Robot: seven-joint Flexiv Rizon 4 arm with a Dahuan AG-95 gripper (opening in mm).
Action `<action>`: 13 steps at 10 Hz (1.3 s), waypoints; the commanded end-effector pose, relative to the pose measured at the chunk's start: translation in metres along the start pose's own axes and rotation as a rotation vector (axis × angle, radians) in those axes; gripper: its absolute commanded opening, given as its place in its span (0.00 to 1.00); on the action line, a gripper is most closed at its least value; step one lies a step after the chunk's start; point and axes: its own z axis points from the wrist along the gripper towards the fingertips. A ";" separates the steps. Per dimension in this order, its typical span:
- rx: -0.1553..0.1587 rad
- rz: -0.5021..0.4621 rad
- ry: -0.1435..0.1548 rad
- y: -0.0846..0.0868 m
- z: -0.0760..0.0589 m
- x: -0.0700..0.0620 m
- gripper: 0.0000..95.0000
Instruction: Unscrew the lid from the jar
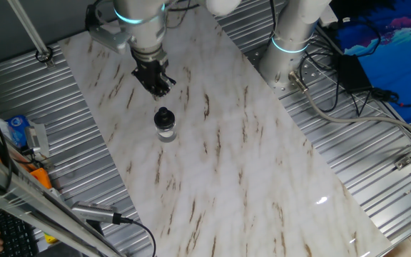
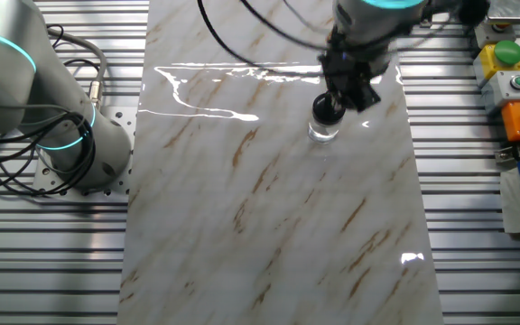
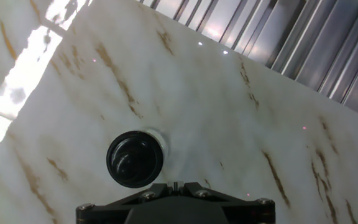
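A small clear glass jar [image 1: 165, 129] stands upright on the marble table, with the round black lid [image 1: 163, 115] on top of it. Both also show in the other fixed view, the jar [image 2: 324, 131] under its lid [image 2: 328, 107]. In the hand view the lid [image 3: 135, 159] is seen from above, with a sliver of the jar's glass [image 3: 161, 142] at its right. My gripper [image 1: 159, 86] hangs just beyond the jar and above it, apart from the lid. Its fingers [image 3: 160, 190] are together with nothing between them.
The marble table top [image 1: 220, 164] lies on a ribbed metal bench [image 1: 348, 143]. My own arm's base [image 1: 291, 43] with cables stands off the right edge of the table. Boxes and tools [image 1: 20, 135] lie off the table's left edge.
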 end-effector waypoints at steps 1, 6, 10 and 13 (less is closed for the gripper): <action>0.000 -0.048 0.002 0.009 -0.001 -0.015 0.40; -0.013 -0.146 -0.009 0.016 0.008 -0.014 1.00; 0.004 -0.169 -0.001 0.029 0.028 -0.012 1.00; 0.006 -0.225 -0.008 0.027 0.042 -0.012 1.00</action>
